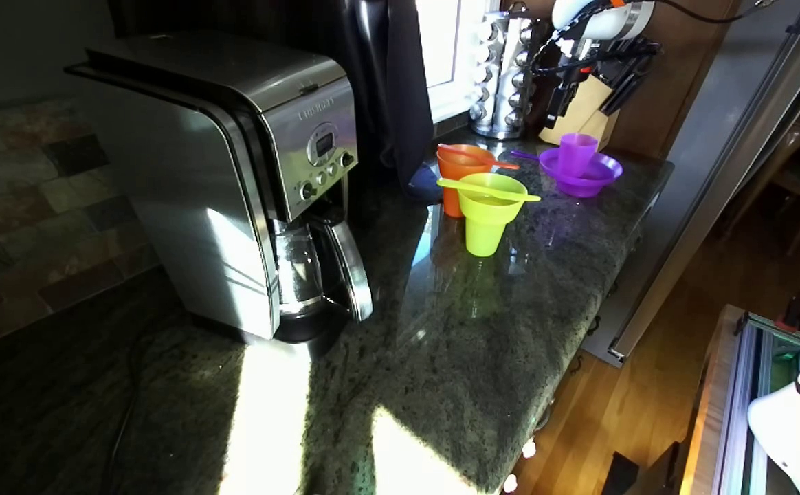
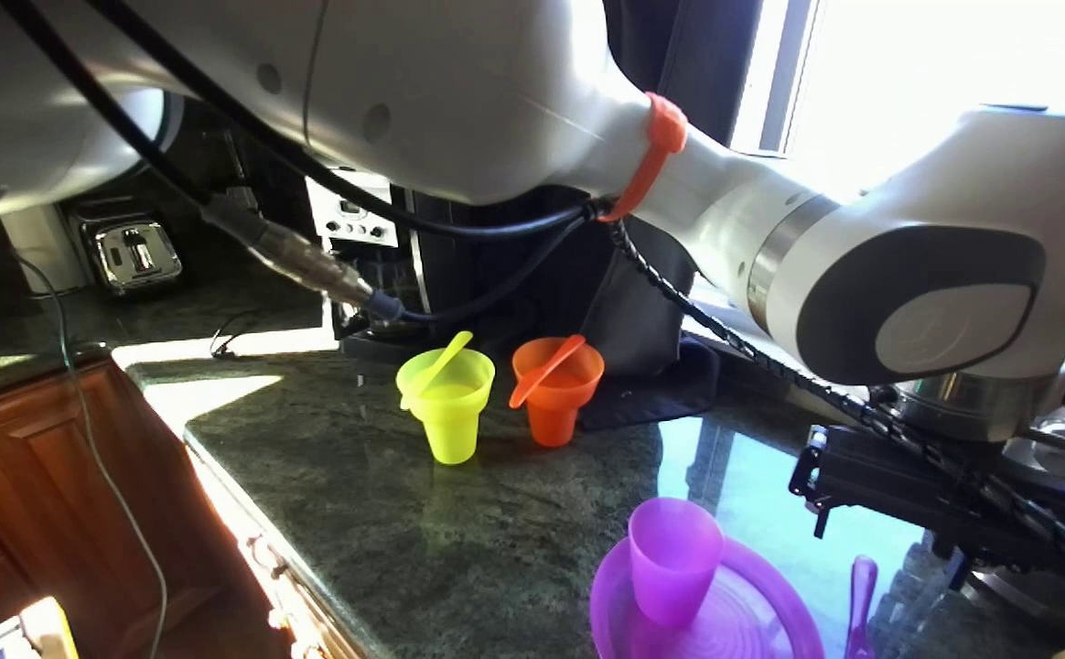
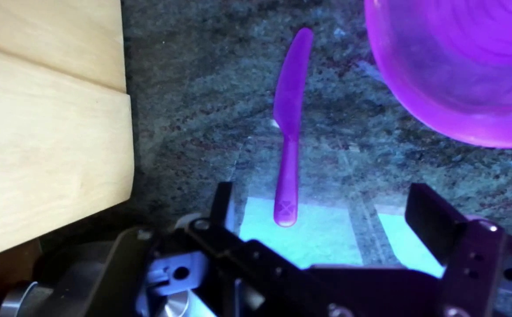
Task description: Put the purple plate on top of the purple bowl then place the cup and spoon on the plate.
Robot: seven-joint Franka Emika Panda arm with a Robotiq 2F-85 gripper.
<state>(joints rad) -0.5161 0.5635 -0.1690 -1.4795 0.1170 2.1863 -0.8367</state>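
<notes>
- One shallow round purple plastic plate (image 3: 462, 70) is resting on one narrower purple plastic bowl (image 1: 581, 190), apparently serving as its stand.
- One small purple plastic cup (image 2: 676, 563) is standing on the plate, leaving room.
- One purple plastic knife (image 3: 289, 125), presumably the task's spoon, is lying on dark stone counter (image 3: 194, 88), apart from the plate.
- My black gripper (image 3: 321, 196): I am holding it wide and empty, probably for straddling the knife's handle.
</notes>
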